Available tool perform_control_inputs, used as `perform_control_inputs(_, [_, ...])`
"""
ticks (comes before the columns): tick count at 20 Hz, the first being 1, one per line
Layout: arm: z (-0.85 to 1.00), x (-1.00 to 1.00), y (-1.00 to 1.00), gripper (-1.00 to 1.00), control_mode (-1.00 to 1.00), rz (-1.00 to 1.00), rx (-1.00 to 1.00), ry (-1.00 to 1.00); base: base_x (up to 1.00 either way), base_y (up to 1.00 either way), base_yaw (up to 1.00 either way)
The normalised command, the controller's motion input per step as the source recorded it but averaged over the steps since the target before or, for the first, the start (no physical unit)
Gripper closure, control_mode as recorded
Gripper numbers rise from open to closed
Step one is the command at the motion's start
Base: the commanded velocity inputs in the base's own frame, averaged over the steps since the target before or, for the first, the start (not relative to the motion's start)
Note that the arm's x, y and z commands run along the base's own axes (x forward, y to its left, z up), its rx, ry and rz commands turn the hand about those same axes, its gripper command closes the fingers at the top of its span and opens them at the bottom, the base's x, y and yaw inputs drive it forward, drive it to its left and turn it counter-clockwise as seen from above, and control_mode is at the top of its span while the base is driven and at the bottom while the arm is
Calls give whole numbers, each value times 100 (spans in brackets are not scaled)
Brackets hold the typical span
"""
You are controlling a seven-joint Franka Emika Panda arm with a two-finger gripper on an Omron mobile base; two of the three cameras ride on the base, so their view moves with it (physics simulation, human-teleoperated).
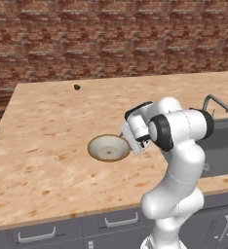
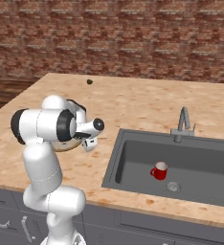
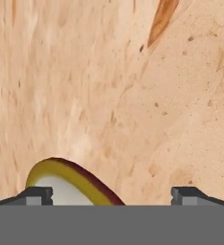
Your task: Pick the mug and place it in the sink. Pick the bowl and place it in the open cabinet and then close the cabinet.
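Red on the outside and white within, the mug [image 2: 159, 171] stands upright on the floor of the sink [image 2: 133, 158], its handle turned to the left in the right base view, just beside the round drain [image 2: 173, 186]. No brand, label or writing can be read on it or on anything else here. The sink is a dark grey rectangular basin set into the counter [image 1: 47, 146], with a grey metal tap [image 2: 183, 123] at its far edge.

The bowl [image 1: 109, 148] sits on the speckled tan counter, well apart from the sink. It is wide and shallow, cream-white inside with a tan rim; in the hand view its rim [image 3: 80, 179] looks yellow with a dark red outer edge. The gripper [image 3: 112, 195] hangs close above the bowl's right side, jaws spread wide and holding nothing, one fingertip over the bowl and the other over bare counter.

A small dark lump [image 1: 77, 87] lies far back on the counter. Grey drawers [image 1: 38, 236] with bar handles run below the counter edge, and a brick wall [image 1: 111, 34] stands behind.
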Motion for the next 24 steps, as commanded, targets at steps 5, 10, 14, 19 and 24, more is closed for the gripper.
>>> perform_control_inputs(5, [-51, -73, 31, 100, -100, 1, 0, -14, 0, 0, 0])
perform_control_inputs(10, [-38, -100, 23, 100, -100, 7, 0, -33, 0, 0, 0])
perform_control_inputs(14, [-42, -89, 38, 100, -100, 9, 0, -24, 0, 0, 0])
perform_control_inputs(19, [85, -3, -12, 100, -100, 6, 6, 6, 0, 0, 0])
perform_control_inputs(24, [100, 0, -24, 100, -100, 0, 11, 21, 0, 0, 0])
